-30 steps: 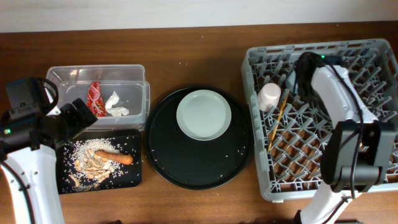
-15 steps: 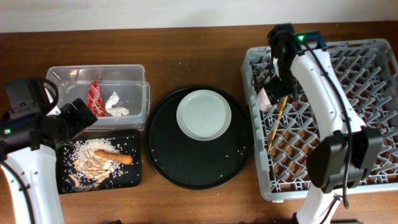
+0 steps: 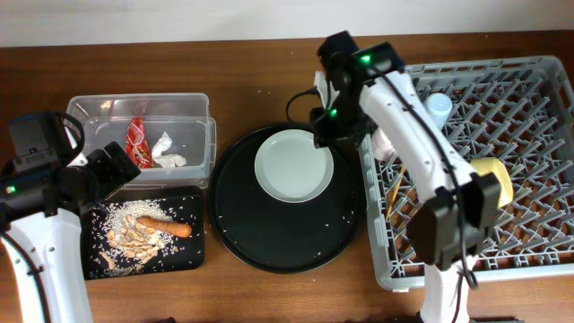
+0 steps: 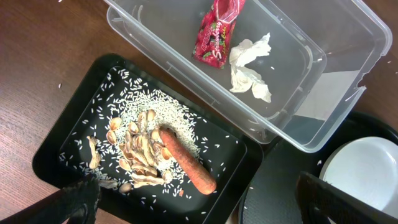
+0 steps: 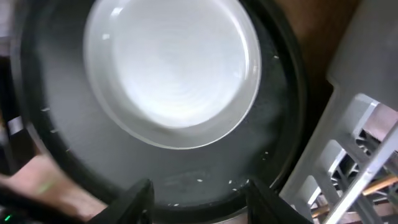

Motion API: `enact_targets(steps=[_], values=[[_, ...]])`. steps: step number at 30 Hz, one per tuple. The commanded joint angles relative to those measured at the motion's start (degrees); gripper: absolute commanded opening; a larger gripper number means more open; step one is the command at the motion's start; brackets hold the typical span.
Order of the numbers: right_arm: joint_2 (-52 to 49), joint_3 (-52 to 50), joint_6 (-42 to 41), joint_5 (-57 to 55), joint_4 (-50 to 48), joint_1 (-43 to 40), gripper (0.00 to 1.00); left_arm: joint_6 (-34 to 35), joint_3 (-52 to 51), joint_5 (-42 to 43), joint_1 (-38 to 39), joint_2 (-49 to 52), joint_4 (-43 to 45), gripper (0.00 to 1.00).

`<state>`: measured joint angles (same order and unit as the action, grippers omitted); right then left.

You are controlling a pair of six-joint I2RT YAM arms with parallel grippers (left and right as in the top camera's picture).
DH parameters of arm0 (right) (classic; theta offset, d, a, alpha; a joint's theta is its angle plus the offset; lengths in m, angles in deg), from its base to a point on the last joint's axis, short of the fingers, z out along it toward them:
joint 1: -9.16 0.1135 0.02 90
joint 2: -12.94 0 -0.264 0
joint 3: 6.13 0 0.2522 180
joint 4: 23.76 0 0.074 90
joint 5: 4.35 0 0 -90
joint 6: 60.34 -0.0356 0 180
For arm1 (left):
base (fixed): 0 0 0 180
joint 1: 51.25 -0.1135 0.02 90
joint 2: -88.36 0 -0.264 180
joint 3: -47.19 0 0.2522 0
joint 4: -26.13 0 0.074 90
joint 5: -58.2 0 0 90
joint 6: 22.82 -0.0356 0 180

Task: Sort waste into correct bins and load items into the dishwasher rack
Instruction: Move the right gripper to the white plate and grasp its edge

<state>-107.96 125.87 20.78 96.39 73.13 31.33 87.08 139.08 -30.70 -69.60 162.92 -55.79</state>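
The pale round plate [image 5: 171, 68] is lying on the round black tray [image 5: 74, 155] just ahead of the right gripper [image 5: 199, 204], its fingers [image 5: 138, 200] standing apart and empty, which I judge should be straddling the near rim before pinching

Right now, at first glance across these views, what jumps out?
The big grey dishwasher rack fills the right side. The right gripper hangs open over the round black tray at centre, by the pale plate. At left, an orange stick lies among grains on the small black tray.
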Motion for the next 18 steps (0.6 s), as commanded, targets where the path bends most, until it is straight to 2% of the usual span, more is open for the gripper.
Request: enact_targets(steps=[1,10,18], values=[[-3.8,0.0,-2.8,-4.2,-0.5,0.4,0.47,0.0,-0.2,0.2,0.2,0.0,-0.1,0.99],[-13.5,0.0,-2.8,-4.2,-1.7,0.4,0.47,0.0,-0.2,0.2,0.2,0.0,-0.1,0.99],[-16.4,-3.0,-2.8,-4.2,-8.0,0.4,0.42,0.0,-0.2,0.2,0.2,0.0,-0.1,0.99]])
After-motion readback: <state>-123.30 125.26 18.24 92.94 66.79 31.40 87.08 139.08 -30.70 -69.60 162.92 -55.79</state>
